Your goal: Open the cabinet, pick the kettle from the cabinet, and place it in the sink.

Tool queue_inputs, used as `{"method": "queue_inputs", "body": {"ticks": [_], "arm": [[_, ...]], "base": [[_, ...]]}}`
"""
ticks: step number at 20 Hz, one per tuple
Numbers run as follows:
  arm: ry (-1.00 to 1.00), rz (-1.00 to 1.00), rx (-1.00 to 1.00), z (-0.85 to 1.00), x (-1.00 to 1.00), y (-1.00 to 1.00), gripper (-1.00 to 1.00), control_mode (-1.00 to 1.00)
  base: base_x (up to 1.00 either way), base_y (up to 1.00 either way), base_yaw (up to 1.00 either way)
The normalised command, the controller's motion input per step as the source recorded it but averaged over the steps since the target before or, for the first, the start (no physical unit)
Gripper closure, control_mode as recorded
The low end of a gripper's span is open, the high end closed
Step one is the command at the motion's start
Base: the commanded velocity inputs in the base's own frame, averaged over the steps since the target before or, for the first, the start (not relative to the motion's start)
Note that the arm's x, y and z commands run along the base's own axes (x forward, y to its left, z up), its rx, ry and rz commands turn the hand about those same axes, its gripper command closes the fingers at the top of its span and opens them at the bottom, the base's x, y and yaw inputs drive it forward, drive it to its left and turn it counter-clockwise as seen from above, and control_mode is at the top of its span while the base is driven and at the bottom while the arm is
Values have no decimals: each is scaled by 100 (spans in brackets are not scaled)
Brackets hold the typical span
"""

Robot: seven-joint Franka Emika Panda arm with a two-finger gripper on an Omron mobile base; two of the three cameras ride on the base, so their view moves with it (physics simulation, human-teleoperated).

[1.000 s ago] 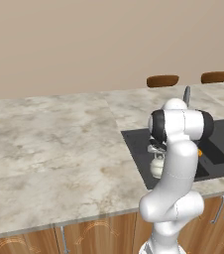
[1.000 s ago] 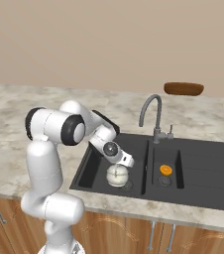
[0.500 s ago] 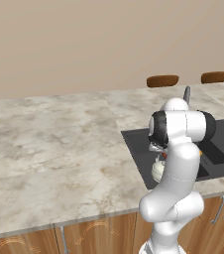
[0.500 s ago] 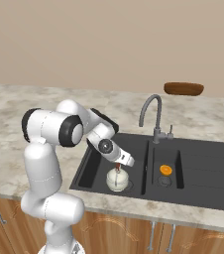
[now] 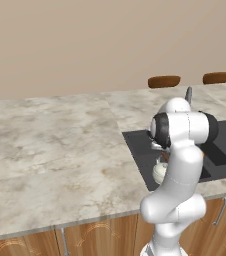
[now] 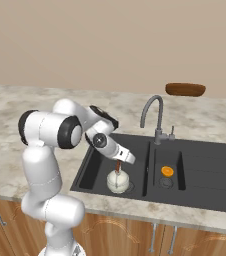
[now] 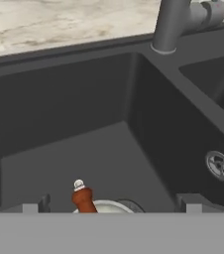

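The cream-white kettle (image 6: 117, 182) stands upright on the floor of the left basin of the black sink (image 6: 200, 172). Its red-brown knob (image 7: 83, 198) points up toward the hand. My gripper (image 6: 127, 158) hangs just above the kettle, open, with nothing between its fingers. In the hand view the gripper (image 7: 111, 206) shows both fingertips (image 7: 34, 206) wide apart on either side of the kettle's top (image 7: 109, 207). In the left base view my arm covers most of the kettle (image 5: 158, 173) in the sink (image 5: 140, 150). Wooden cabinets are in view under the counter.
A curved silver faucet (image 6: 152, 112) rises behind the divider between the basins. An orange object (image 6: 167, 171) lies by the drain of the right basin. Marble-like counter (image 5: 55, 150) spreads to the left. Two brown stool tops (image 5: 164, 81) stand behind the counter.
The hand has drawn up and back a little from the kettle with its jaws now opened. The kettle has come down a little onto the basin floor.
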Motion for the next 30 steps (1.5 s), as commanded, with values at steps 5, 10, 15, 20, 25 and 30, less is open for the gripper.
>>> {"method": "queue_inputs", "body": {"ticks": [5, 10, 15, 20, 25, 30], "arm": [[0, -4, 0, 20, -31, 2, -100, -100], [0, 0, 0, 31, -21, 4, -100, -100], [0, 0, 0, 37, -13, 0, -100, -100], [0, 0, 0, 39, -9, 0, -100, -100], [5, 0, 0, 42, -1, 0, -100, -100], [14, 0, 0, 47, 0, 1, -100, -100]], "base": [[0, 0, 0], [0, 0, 0], [0, 0, 0], [0, 0, 0], [0, 0, 0], [0, 0, 0]]}}
